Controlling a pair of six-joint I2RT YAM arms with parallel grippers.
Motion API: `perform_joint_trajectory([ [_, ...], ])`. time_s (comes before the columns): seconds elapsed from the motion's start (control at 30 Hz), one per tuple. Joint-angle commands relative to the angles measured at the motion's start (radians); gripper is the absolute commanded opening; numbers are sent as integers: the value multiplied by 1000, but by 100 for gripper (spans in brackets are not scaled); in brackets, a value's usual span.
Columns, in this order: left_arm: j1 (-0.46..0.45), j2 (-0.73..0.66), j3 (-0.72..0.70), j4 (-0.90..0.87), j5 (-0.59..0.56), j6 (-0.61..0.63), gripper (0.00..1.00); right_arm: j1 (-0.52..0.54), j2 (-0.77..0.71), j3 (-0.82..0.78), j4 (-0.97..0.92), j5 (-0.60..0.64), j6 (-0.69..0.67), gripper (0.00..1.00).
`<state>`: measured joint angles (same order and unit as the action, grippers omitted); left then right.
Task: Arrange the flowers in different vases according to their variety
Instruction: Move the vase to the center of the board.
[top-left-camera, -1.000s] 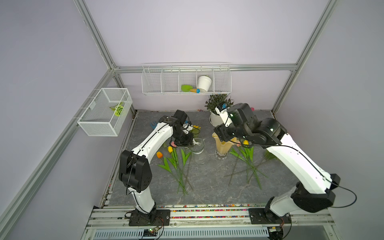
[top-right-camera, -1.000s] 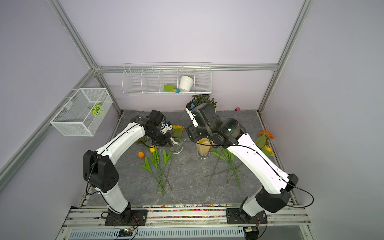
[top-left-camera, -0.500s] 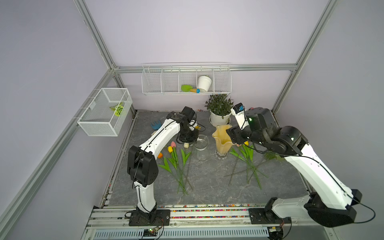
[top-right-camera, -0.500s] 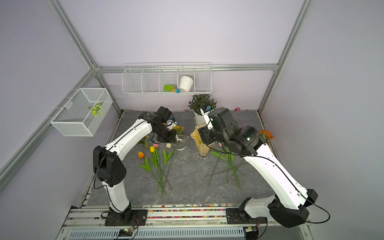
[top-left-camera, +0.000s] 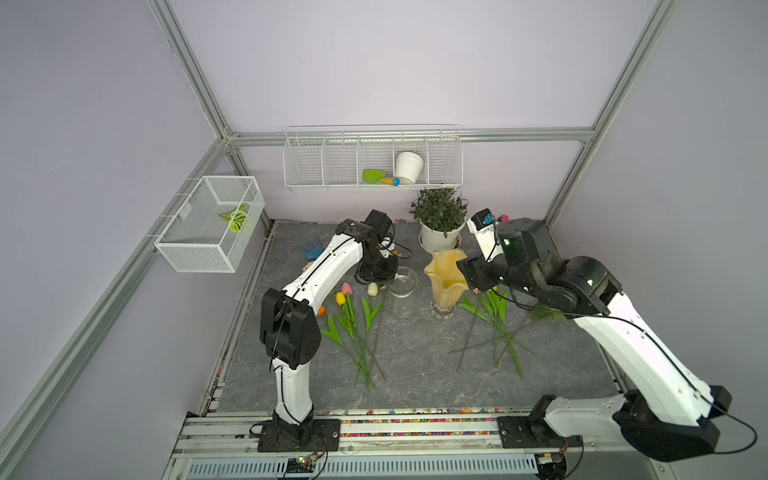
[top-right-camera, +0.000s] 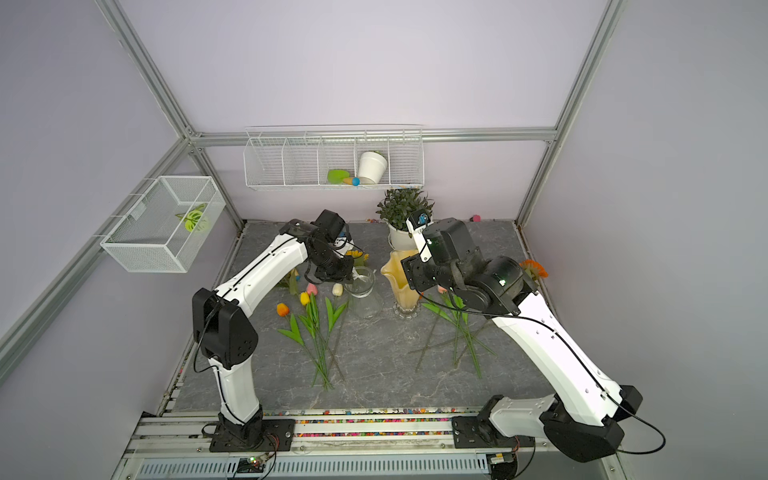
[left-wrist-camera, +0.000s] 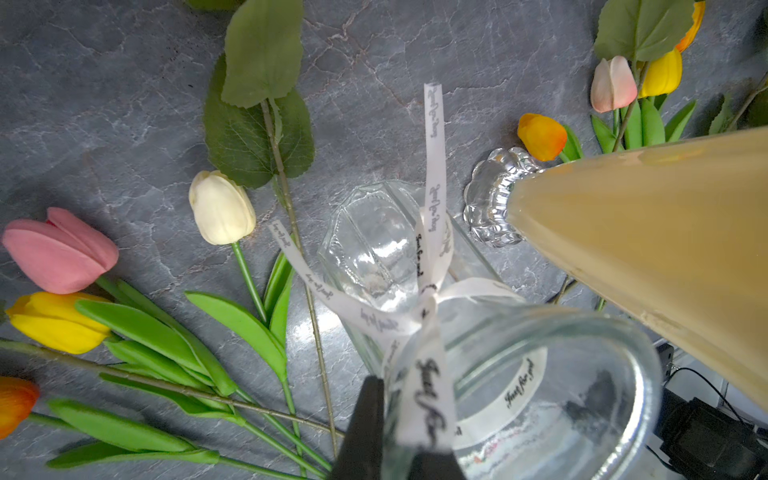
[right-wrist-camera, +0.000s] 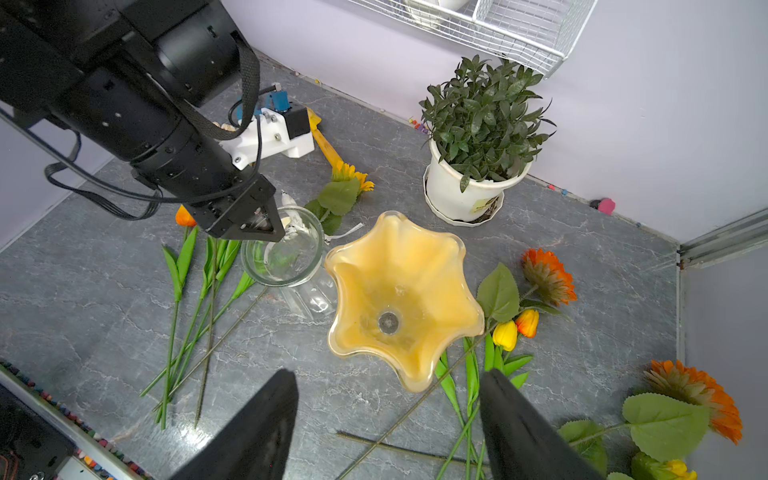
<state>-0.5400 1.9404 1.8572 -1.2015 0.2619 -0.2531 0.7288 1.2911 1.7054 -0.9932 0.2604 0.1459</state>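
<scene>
My left gripper (left-wrist-camera: 399, 419) is shut on the rim of the clear glass vase (left-wrist-camera: 540, 374), pinching its white ribbon too; both top views show the left gripper (top-left-camera: 384, 279) (top-right-camera: 347, 274) at the clear vase (top-left-camera: 401, 286) (top-right-camera: 362, 291). The pale-yellow vase (top-left-camera: 444, 282) (right-wrist-camera: 399, 291) stands upright beside it. My right gripper (right-wrist-camera: 388, 376) is open and empty, just right of the yellow vase's rim. Pink (left-wrist-camera: 62, 253), white (left-wrist-camera: 222, 208) and yellow (left-wrist-camera: 54, 320) tulips lie left of the clear vase. More tulips (right-wrist-camera: 505, 334) and orange flowers (right-wrist-camera: 548, 276) lie to the right.
A leafy potted plant (top-left-camera: 439, 220) stands behind the vases. A wire shelf (top-left-camera: 372, 160) with a white pot hangs on the back wall, and a wire basket (top-left-camera: 212, 224) on the left wall. A blue rake (top-left-camera: 311, 249) lies at the back left. Long stems cross the floor.
My right arm has drawn back to the right, off the yellow vase, which now shows fully. My left arm has shifted its elbow while its gripper stayed at the clear vase.
</scene>
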Motion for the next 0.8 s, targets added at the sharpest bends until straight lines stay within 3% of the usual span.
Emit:
perform_joint_trajectory([
  [0.0, 0, 68, -13, 16, -117, 28, 0, -7, -13, -18, 19, -6, 17, 74],
  [0.17, 0, 70, -12, 13, -134, 28, 1, -7, -10, -16, 19, -9, 15, 74],
  [0.3, 0, 69, -6, 12, -145, 30, 10, -6, -9, -17, 19, -13, 17, 74],
  [0.47, 0, 74, 9, 8, -147, 31, 37, -8, -9, -17, 18, -13, 17, 74],
  [0.53, 0, 73, 18, 5, -150, 31, 43, -8, -9, -16, 18, -13, 15, 75],
  [0.77, 0, 80, 64, -13, -146, 37, 45, -9, -6, -14, 16, -14, 11, 75],
])
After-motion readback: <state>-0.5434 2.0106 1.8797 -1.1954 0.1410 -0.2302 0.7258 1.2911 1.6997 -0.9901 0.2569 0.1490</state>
